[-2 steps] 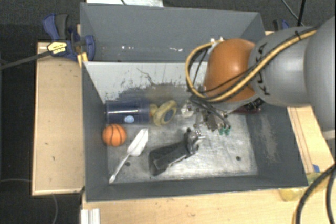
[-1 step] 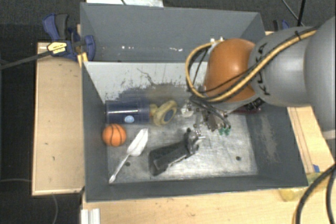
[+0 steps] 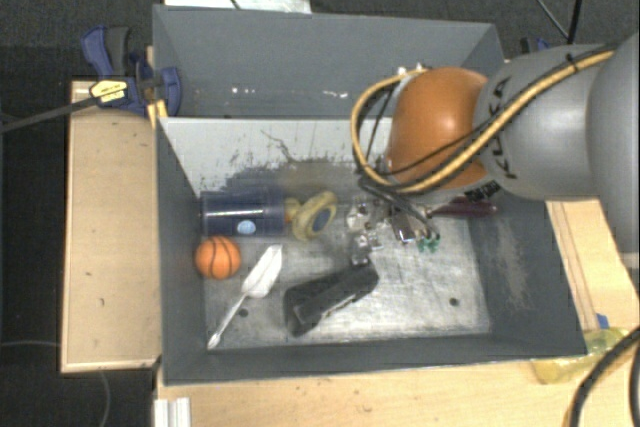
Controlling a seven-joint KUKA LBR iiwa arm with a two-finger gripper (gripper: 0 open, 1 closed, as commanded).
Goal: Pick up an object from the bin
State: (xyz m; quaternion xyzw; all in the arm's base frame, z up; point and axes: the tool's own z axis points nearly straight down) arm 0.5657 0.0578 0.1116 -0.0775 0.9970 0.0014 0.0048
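Note:
My gripper hangs low in the middle of the bin, under the arm's orange cover. Its tips stand just above the right end of a black oblong block that lies on the floor toward the front. A yellowish tape roll lies just left of the gripper. Nothing shows between the fingers.
A dark blue cylinder lies at the left, with a small orange ball in front of it. A white plastic spoon lies slanted beside the ball. A dark red thing peeks out under the arm at the right.

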